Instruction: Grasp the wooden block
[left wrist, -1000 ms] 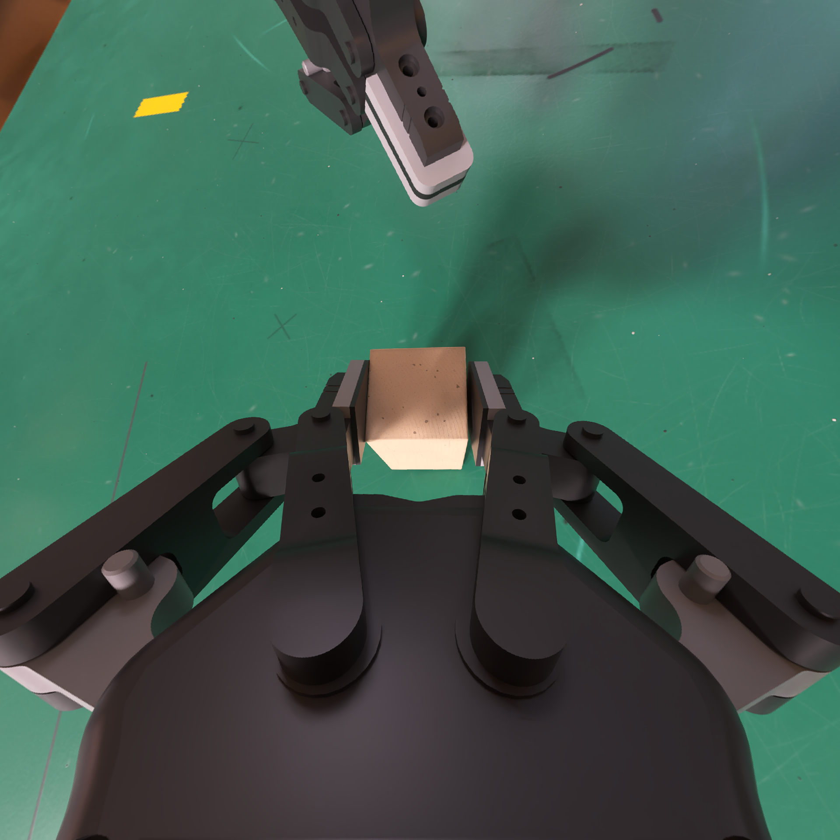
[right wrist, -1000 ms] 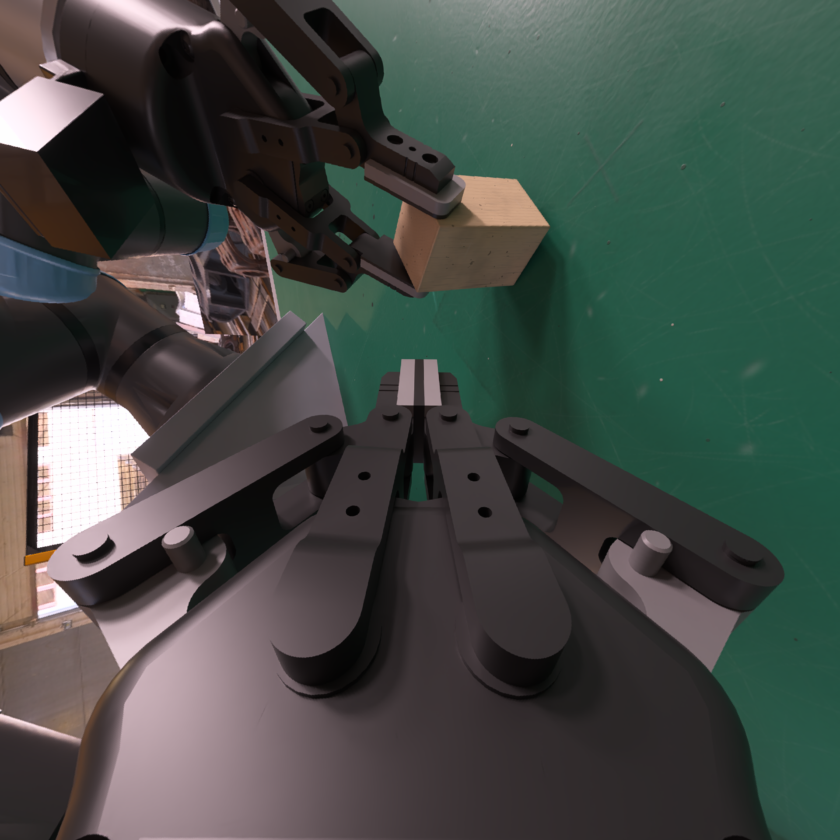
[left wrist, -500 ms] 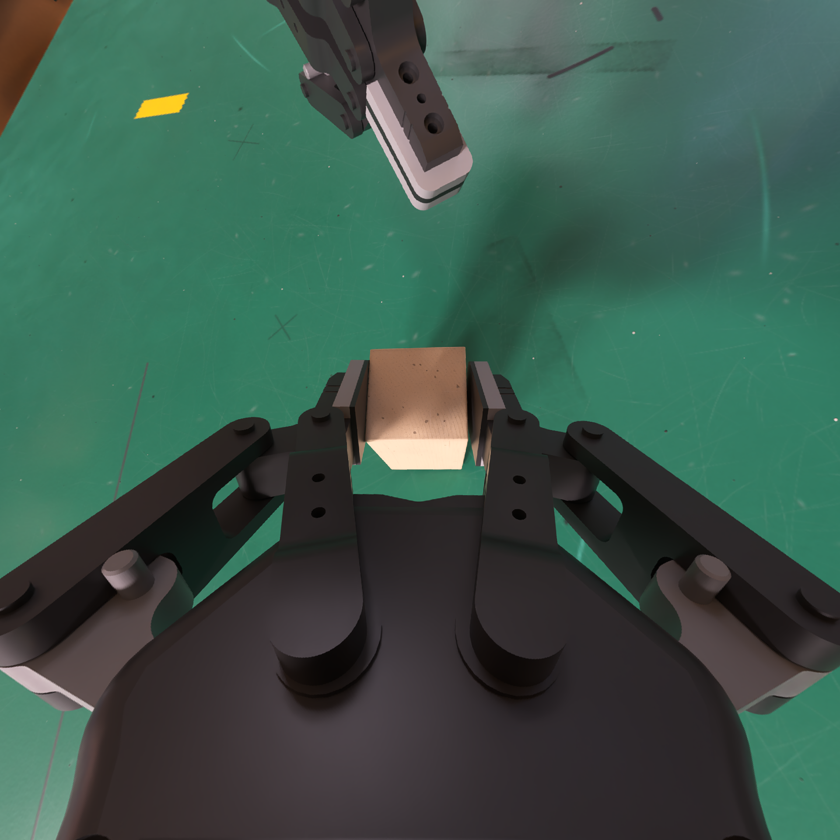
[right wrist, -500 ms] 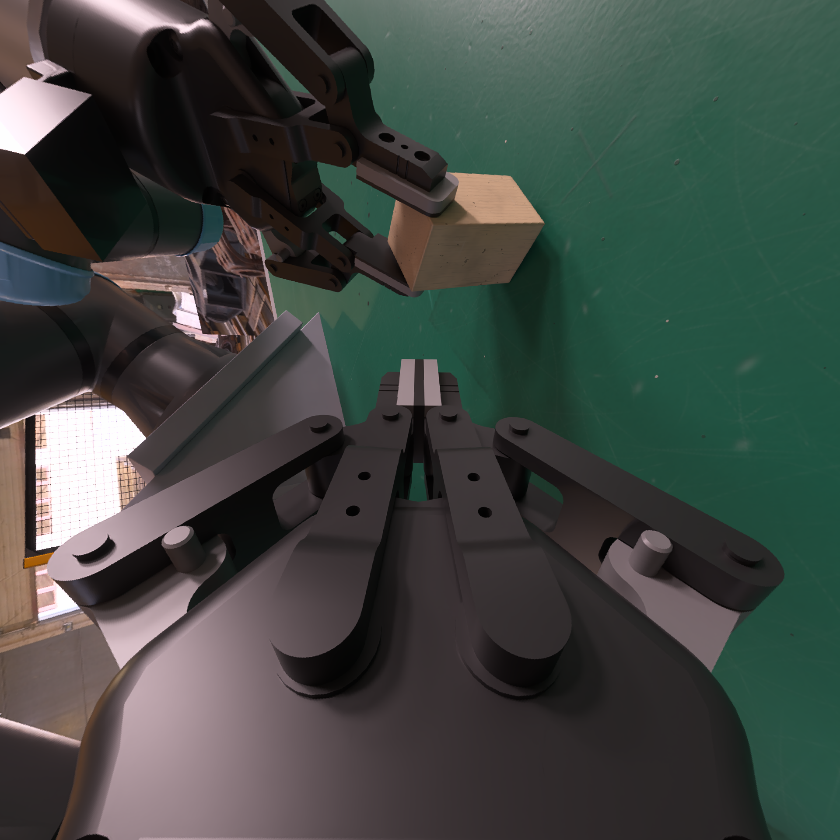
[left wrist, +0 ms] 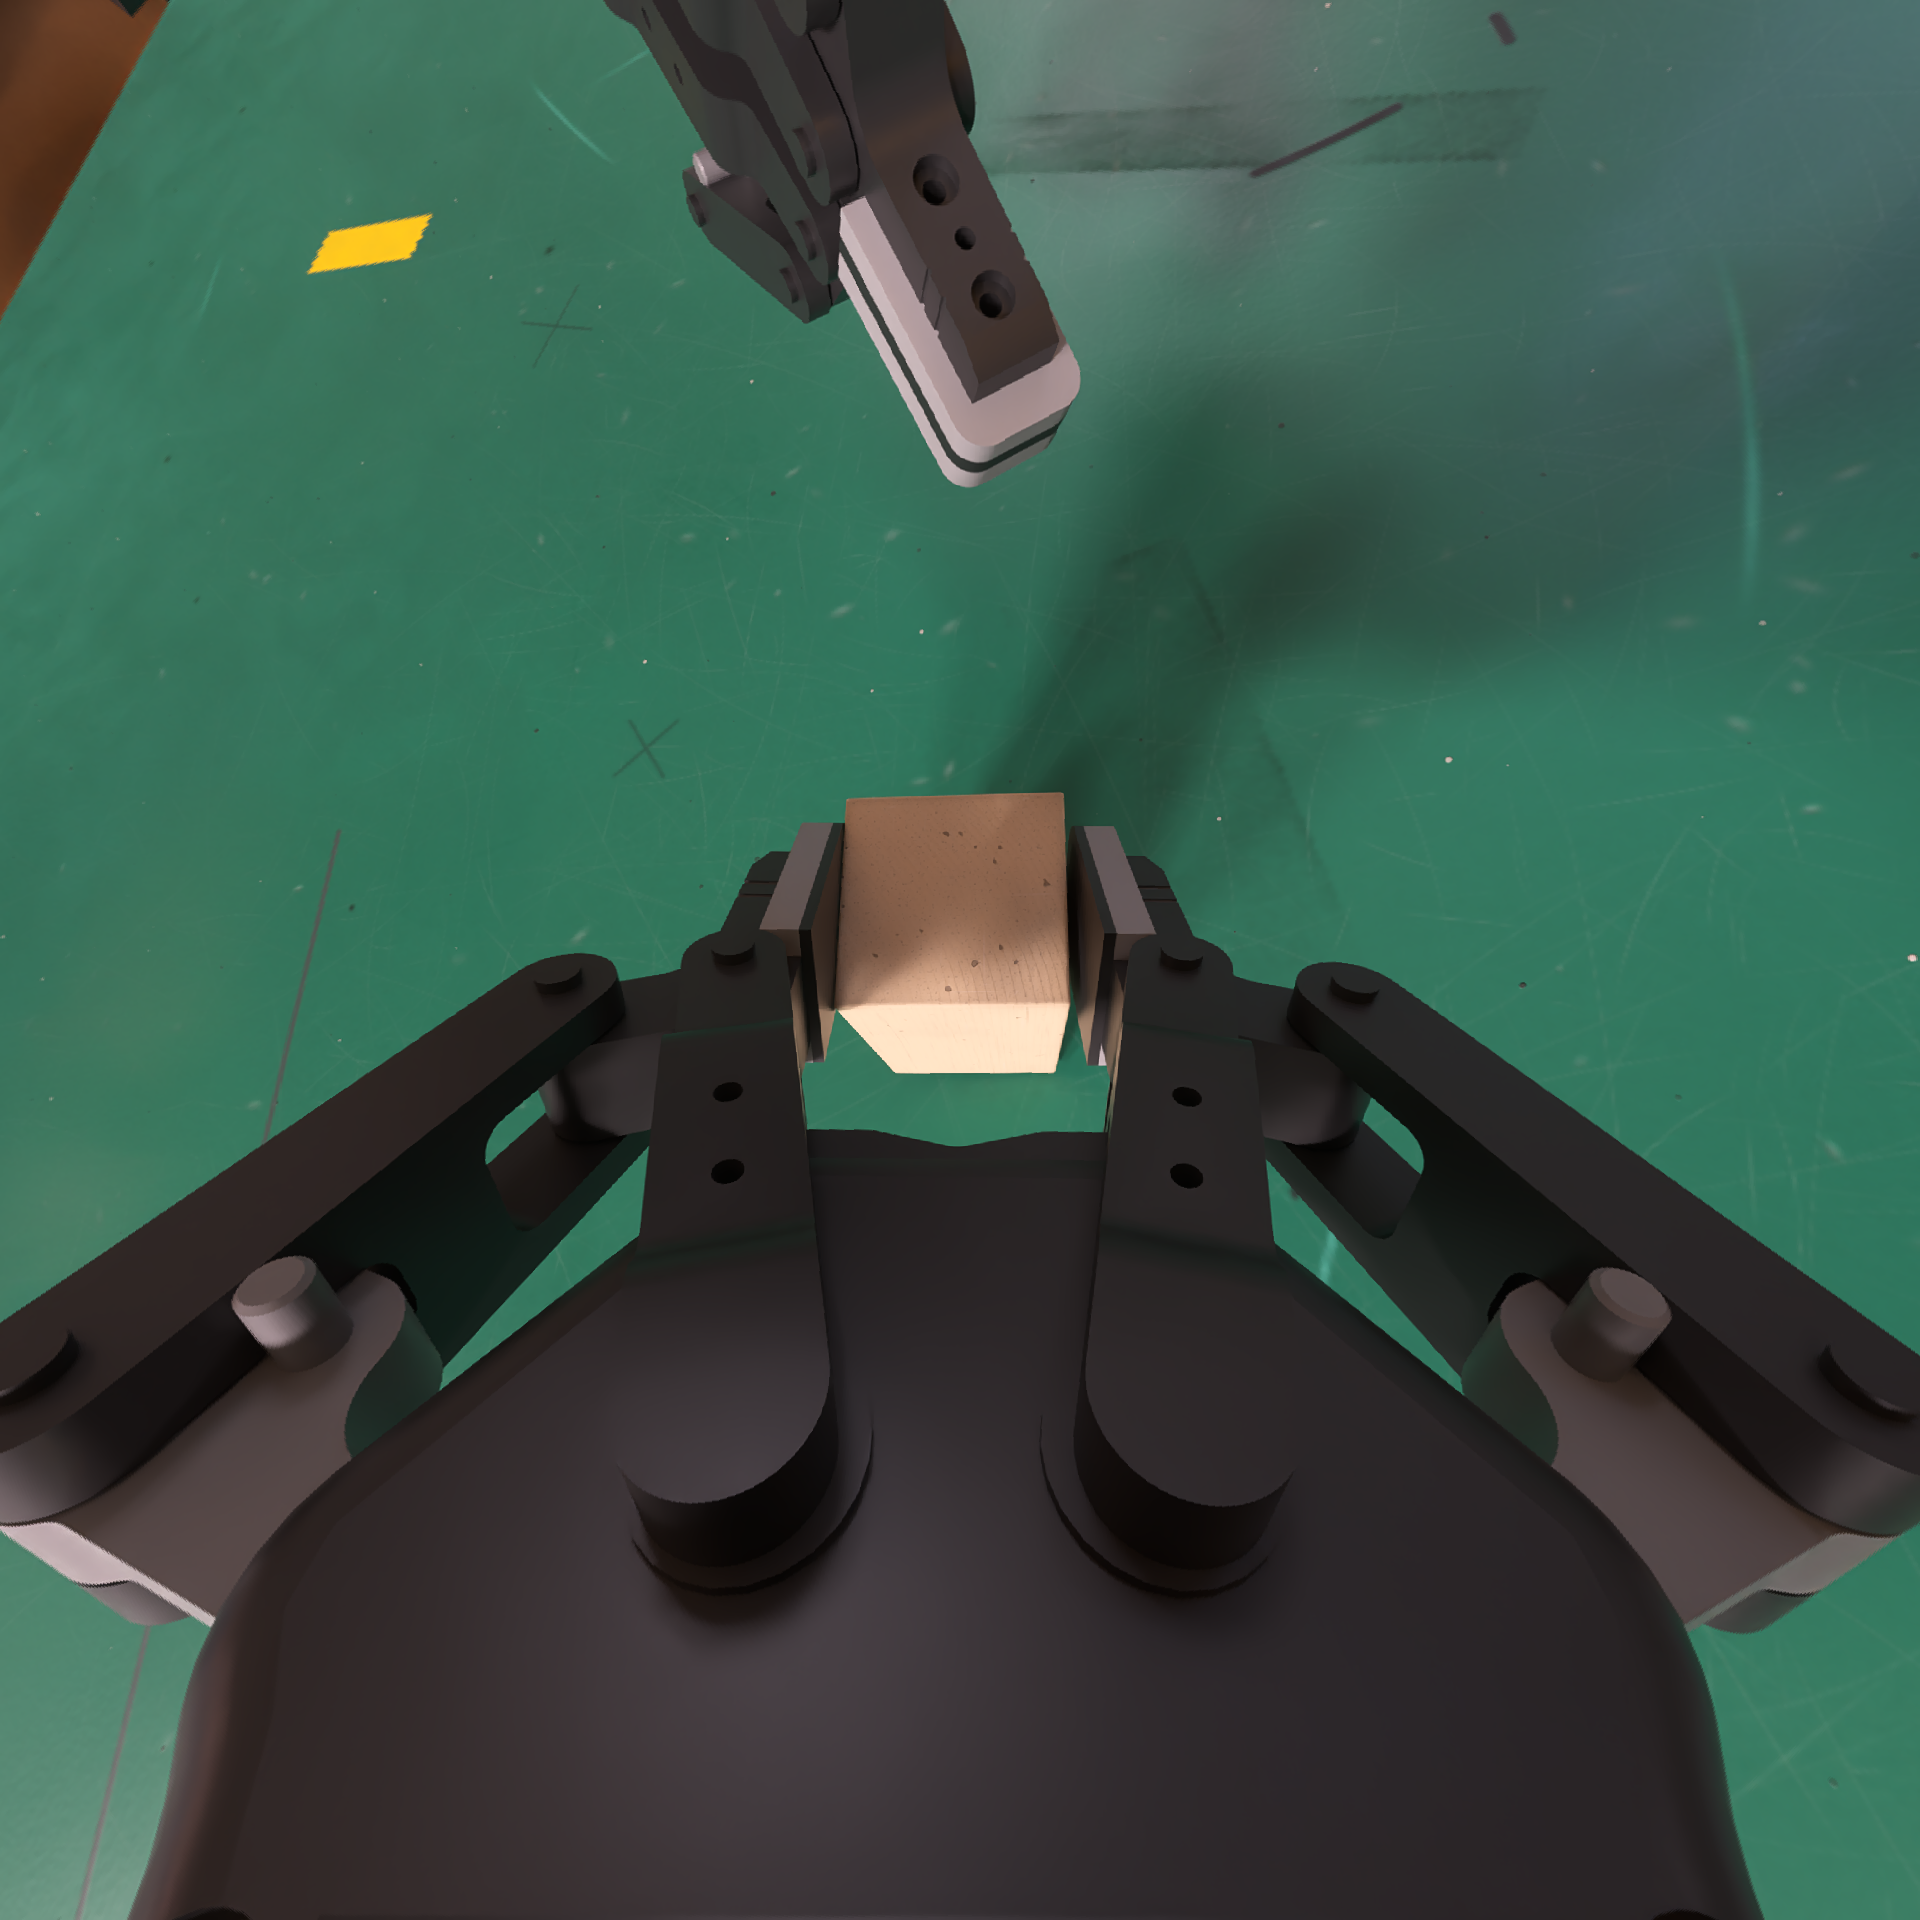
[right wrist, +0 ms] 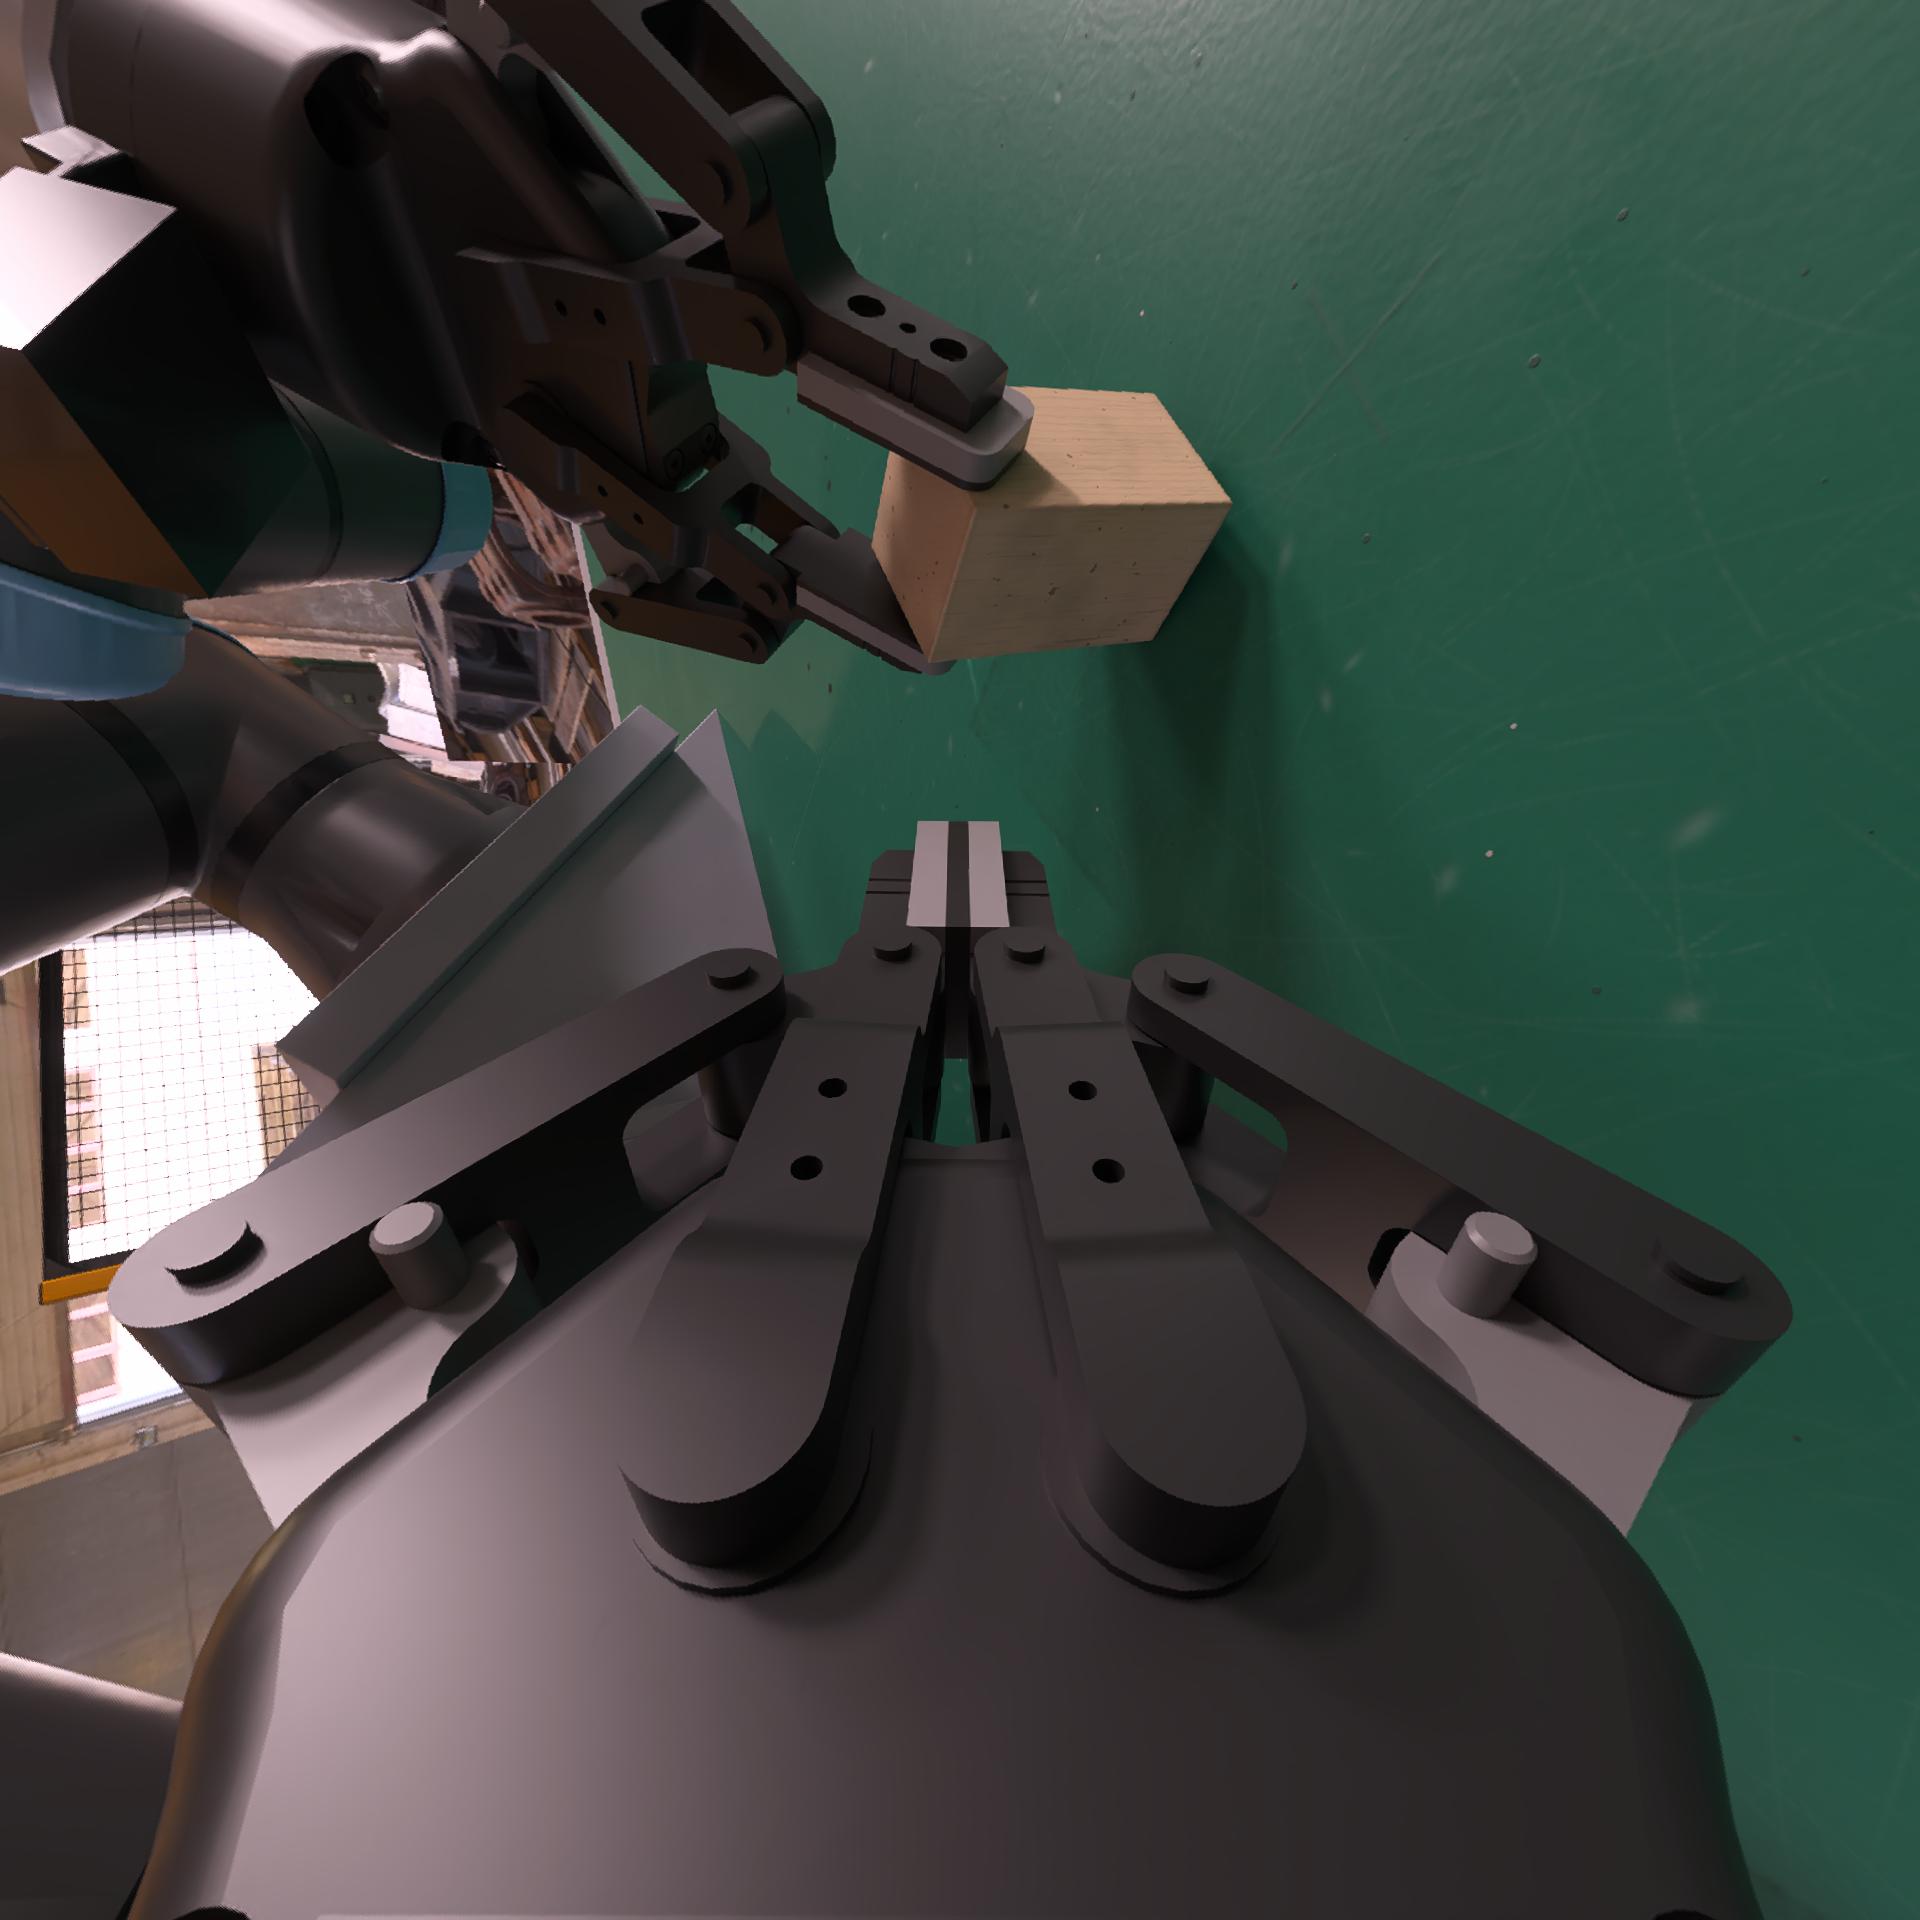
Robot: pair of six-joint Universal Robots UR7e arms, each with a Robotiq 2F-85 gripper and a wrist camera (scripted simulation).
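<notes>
Here, far to the left of the pale wooden cube-shaped block (left wrist: 951, 920), a small yellow rectangular mark (left wrist: 370, 243) lies on the scratched green table surface (left wrist: 1507, 675). The left gripper (left wrist: 954, 935) holds the block between its two pads, one pressed on each side. Beyond the block hangs the right gripper (right wrist: 958, 873), with its pads closed together and nothing between them.

Left gripper (left wrist: 951, 935) clamps the wooden block (left wrist: 951, 914) between both pads on the green mat (left wrist: 1455, 831); right gripper (left wrist: 987, 416), fingers together, hangs farther off, with a yellow patch (left wrist: 370, 243) far left.
</notes>
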